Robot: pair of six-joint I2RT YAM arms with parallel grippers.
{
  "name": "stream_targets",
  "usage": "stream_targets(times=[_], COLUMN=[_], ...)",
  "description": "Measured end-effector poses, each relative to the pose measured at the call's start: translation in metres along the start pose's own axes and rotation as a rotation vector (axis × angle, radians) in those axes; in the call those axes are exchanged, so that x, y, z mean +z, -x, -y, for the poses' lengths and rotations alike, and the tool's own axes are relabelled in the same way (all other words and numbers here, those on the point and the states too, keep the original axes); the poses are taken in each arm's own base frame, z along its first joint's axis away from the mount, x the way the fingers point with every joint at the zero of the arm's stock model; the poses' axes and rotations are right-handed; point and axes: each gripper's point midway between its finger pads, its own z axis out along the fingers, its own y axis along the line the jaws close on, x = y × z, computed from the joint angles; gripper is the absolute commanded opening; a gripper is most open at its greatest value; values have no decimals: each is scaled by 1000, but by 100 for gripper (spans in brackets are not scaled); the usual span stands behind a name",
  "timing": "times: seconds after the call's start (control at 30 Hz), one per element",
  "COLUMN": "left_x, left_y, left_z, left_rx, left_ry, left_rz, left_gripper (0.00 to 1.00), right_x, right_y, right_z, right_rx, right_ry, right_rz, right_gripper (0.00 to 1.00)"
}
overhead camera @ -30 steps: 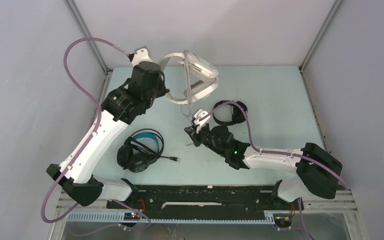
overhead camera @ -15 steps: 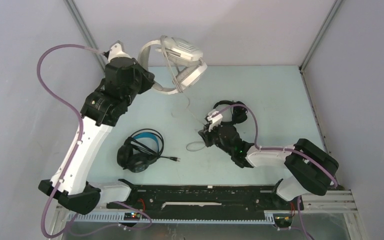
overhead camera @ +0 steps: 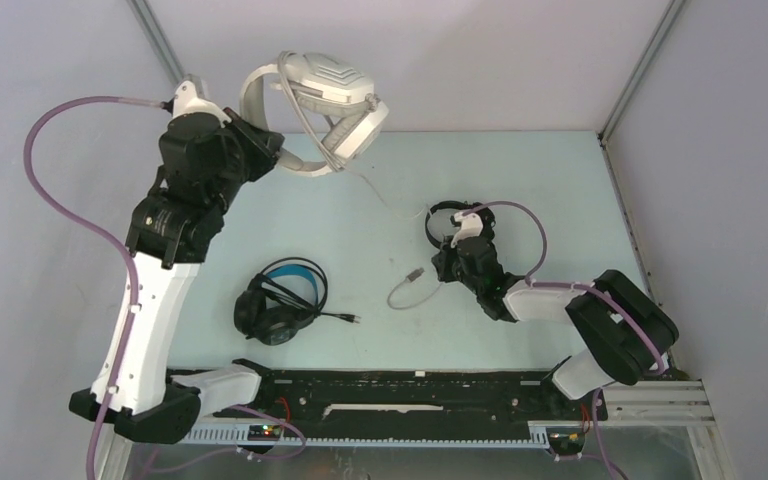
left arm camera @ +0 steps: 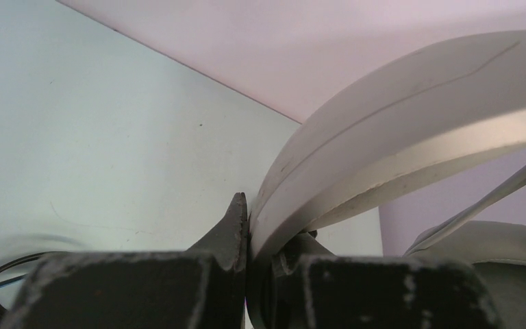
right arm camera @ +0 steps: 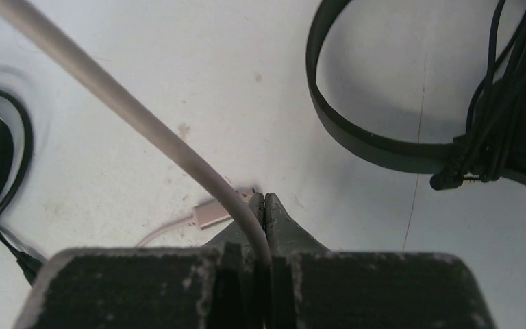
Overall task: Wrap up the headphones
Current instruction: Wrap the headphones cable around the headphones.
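The bulky white headphones (overhead camera: 325, 100) hang in the air at the back left, and my left gripper (overhead camera: 260, 150) is shut on their headband (left arm camera: 397, 123). Their grey cable (overhead camera: 385, 200) runs down to my right gripper (overhead camera: 440, 268), which is shut on it (right arm camera: 178, 147) low over the table. The cable's plug (right arm camera: 209, 214) lies free on the table just past the fingertips. The small black on-ear headphones (overhead camera: 450, 212) lie right behind the right gripper, their headband (right arm camera: 356, 140) close by. The black headphones with the blue headband (overhead camera: 280, 298) lie at the front left, cord bundled.
The enclosure's back wall and its metal corner posts (overhead camera: 165, 45) stand close to the raised white headphones. A black rail (overhead camera: 410, 385) runs along the table's near edge between the arm bases. A black cord (right arm camera: 0, 151) shows at the left edge of the right wrist view.
My left arm has lifted the white headphones up and to the left. My right gripper has moved right toward the small black headphones, leaving a longer loose end of cable and the plug on the table.
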Motion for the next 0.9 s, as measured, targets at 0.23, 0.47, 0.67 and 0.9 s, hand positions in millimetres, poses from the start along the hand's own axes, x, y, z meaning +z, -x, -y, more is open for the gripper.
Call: stream_targets(times=[0.23, 0.47, 0.67, 0.9], left_x=[-18, -32, -39, -41], left_y=[7, -6, -31, -80], left_z=[20, 50, 68, 58], left_rx=[-30, -9, 51, 237], left_ry=[-117, -293, -457, -586], left_rz=[-18, -116, -217, -372], left_gripper=[0, 0, 0, 0], right_x=[3, 4, 3, 3], right_y=[-12, 5, 25, 49], right_z=[22, 54, 67, 98], right_rx=[51, 105, 133, 171], right_ry=[-59, -111, -113, -162], right_rz=[-48, -16, 25, 53], right_gripper=[0, 0, 0, 0])
